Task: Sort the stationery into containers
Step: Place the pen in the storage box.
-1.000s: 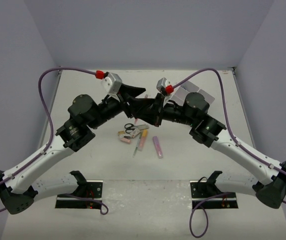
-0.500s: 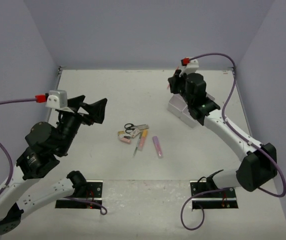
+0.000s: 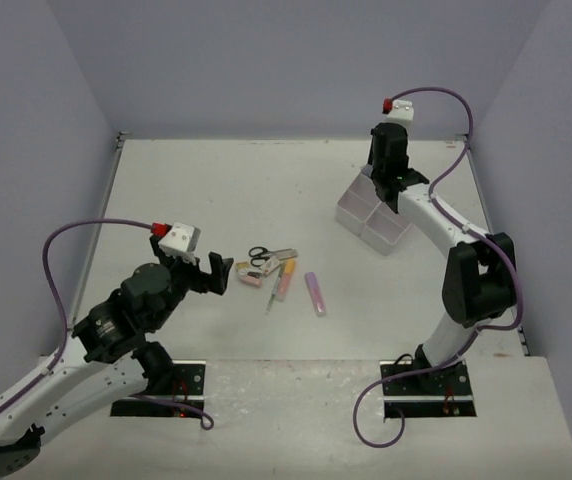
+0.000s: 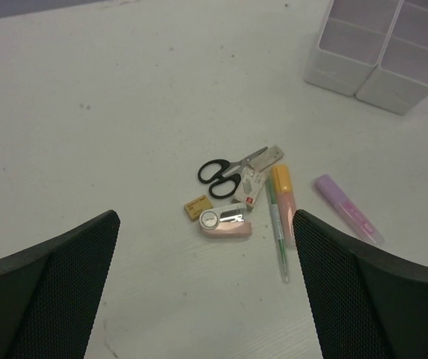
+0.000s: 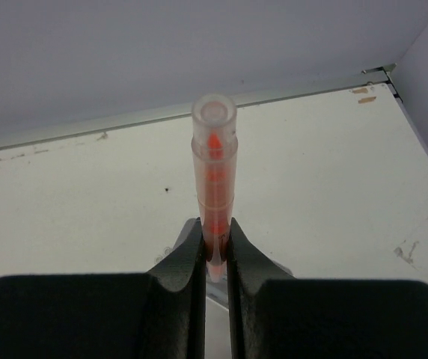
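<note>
a: so, what's different from a second ago?

b: a second ago both arms crowd together over the pile at mid-table. now they are well apart. the right gripper (image 5: 214, 243) is out at 2 o'clock, above the white divided box (image 3: 362, 216). its jaws are pinched narrow on the lower end of a clear-barrelled orange pen (image 5: 214, 172) that stands upright.

a: is it in a compartment yet?

b: not as far as i can see. the pen is clamped and up in the air. the arm covers that part in the top view, so i cannot tell which of the four compartments lies under it.

a: and the left side?

b: half a second ago the left gripper (image 3: 220, 273) is off at 10 o'clock of the pile. now it hangs near it at 9 o'clock, jaws spread wide, holding nothing.

a: what is left on the table?

b: black-handled scissors (image 4: 225, 169) lie at 12 o'clock of the heap. a yellow eraser (image 4: 197, 208) and a pink and silver piece (image 4: 225, 223), maybe a stapler, sit at 6 to 7 o'clock of them. an orange-capped marker (image 4: 282, 196) has a thin green pen (image 4: 280, 247) lying along its left side. a purple marker (image 4: 346, 209) lies apart at 3 o'clock.

a: so where does that put the task?

b: early, i judge. one pen is about to drop and the rest is unsorted. the left arm looks set to pick next, and the eraser and the pink piece lie nearest its open fingers.
</note>
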